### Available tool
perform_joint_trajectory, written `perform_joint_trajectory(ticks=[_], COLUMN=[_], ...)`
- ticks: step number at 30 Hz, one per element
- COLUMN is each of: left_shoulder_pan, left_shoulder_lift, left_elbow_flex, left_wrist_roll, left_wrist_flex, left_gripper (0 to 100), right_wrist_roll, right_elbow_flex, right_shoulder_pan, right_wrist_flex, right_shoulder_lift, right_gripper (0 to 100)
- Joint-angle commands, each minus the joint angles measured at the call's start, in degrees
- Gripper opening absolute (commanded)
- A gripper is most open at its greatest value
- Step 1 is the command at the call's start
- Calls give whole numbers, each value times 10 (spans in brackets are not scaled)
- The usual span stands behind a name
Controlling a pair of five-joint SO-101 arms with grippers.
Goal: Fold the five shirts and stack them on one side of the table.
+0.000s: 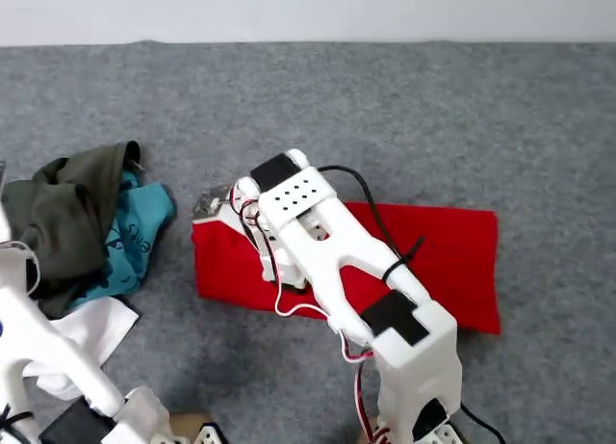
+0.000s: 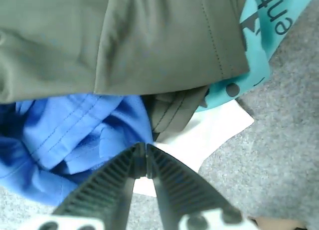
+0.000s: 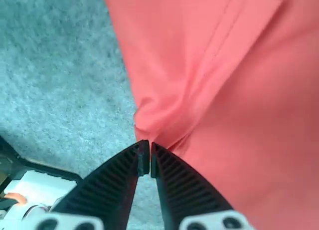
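A red shirt [image 1: 452, 256] lies folded into a long strip on the grey carpet at the middle. My right arm [image 1: 318, 242] reaches over it, and my right gripper [image 3: 149, 151] is shut on a bunched fold at the red shirt's [image 3: 224, 90] front edge. At the left lies a pile: an olive shirt [image 1: 67, 208] on top, a teal shirt [image 1: 135, 234] beside it and a white shirt [image 1: 85, 330] in front. My left gripper [image 2: 146, 157] hangs shut just above that pile, over a blue shirt [image 2: 65, 135] and the white shirt [image 2: 209, 135], with nothing between its fingers.
The grey carpet [image 1: 385, 117] covers the whole table up to a pale wall at the back. The left arm's white body [image 1: 43, 352] stands at the front left corner, the right arm's base [image 1: 419, 386] at the front middle.
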Motion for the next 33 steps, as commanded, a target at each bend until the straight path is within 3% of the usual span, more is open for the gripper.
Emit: perform_joint_trajectory(ticks=[1, 9, 22, 24, 30, 33], left_shoulder_pan=[19, 29, 25, 25, 25, 25], left_shoulder_lift=[-17, -18, -23, -23, -23, -23], left_elbow_flex=[-1, -1, -3, -5, -58, -87], left_wrist_roll=[-4, -4, -4, -4, -3, 31], left_wrist_flex=[-11, -11, -7, 6, 77, 93], left_gripper=[8, 8, 8, 8, 7, 7], right_wrist_roll=[5, 6, 3, -1, -105, -127], right_elbow_flex=[3, 1, -119, -117, -113, -91], right_shoulder_pan=[24, 48, 26, 39, 122, 172], right_wrist_flex=[-6, -59, 21, 23, 25, 25], right_shoulder_lift=[25, 81, -41, -60, -127, -160], right_gripper=[13, 13, 13, 13, 14, 14])
